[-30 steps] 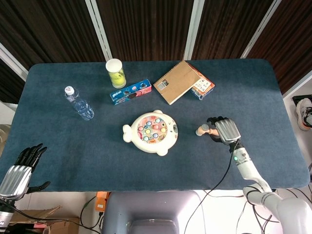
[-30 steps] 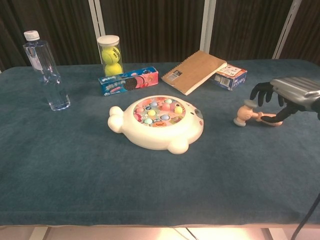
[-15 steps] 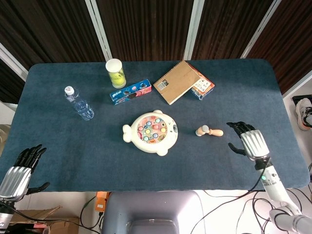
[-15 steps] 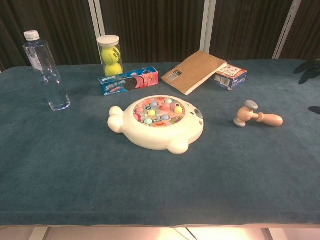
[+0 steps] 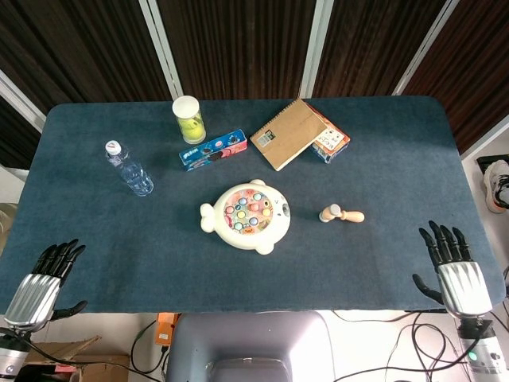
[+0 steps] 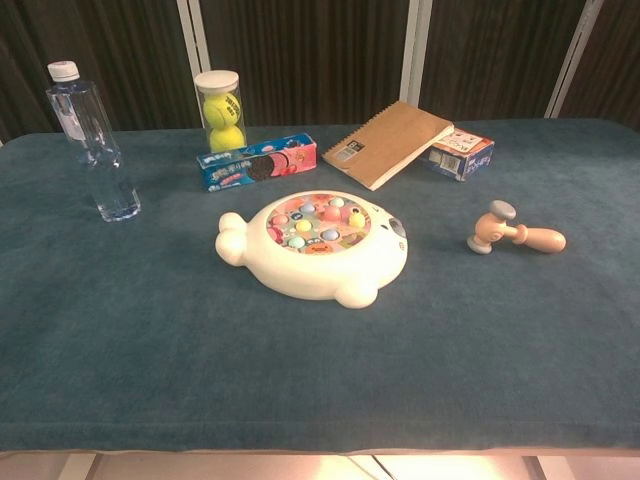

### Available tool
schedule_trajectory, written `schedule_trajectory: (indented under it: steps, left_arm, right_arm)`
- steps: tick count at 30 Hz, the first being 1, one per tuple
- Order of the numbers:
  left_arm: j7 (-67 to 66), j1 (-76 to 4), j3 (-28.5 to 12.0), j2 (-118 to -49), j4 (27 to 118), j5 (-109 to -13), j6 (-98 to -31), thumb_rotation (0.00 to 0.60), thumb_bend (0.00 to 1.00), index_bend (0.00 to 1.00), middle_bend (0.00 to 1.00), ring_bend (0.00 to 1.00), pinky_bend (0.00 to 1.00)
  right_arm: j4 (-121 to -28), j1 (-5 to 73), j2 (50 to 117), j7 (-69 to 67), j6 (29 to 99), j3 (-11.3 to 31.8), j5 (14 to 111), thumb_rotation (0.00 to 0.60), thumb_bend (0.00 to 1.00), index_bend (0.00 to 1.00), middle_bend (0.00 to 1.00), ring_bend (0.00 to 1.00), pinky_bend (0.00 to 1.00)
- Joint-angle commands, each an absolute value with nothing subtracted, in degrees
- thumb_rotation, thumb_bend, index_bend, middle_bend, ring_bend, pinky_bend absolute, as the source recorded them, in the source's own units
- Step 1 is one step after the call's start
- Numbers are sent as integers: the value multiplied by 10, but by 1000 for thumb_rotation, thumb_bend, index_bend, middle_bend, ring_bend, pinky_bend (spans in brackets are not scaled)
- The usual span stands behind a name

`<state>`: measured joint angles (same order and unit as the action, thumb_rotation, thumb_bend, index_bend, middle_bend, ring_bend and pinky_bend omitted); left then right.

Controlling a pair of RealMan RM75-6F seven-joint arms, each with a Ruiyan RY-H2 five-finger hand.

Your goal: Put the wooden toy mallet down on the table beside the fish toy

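The wooden toy mallet [image 5: 341, 214] [image 6: 514, 233] lies flat on the blue table, a short way right of the cream fish toy [image 5: 246, 216] [image 6: 313, 246]. Nothing touches it. My right hand [image 5: 454, 267] hovers at the table's front right corner, fingers spread and empty, well clear of the mallet. My left hand [image 5: 44, 280] is at the front left edge, fingers apart, holding nothing. Neither hand appears in the chest view.
A water bottle [image 5: 128, 168] stands at the left. A tennis ball tube [image 5: 189, 119], a cookie box [image 5: 212, 150], a brown notebook [image 5: 292, 133] and a small carton [image 5: 330, 142] sit along the back half.
My right hand let go of the mallet and drew back to the front right corner. The mallet stayed lying beside the fish toy. My left hand barely moved.
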<state>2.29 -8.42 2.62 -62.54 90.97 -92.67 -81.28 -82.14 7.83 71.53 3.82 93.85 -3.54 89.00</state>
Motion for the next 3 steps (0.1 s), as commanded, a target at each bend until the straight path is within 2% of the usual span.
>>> schedule_trajectory:
  steps: [1,3]
  left_arm:
    - [22,-83,27,-626,910,-928,-814,600,74,0,0,0,71]
    - [22,-81,27,-625,910,-926,-817,600,73,0,0,0,71]
  right_arm:
    - [-833,70,704,42,936,-38,891,600,170,0,0,0,35]
    - [-834,71,701,44,924,-37,890,600,170,0,0,0,34]
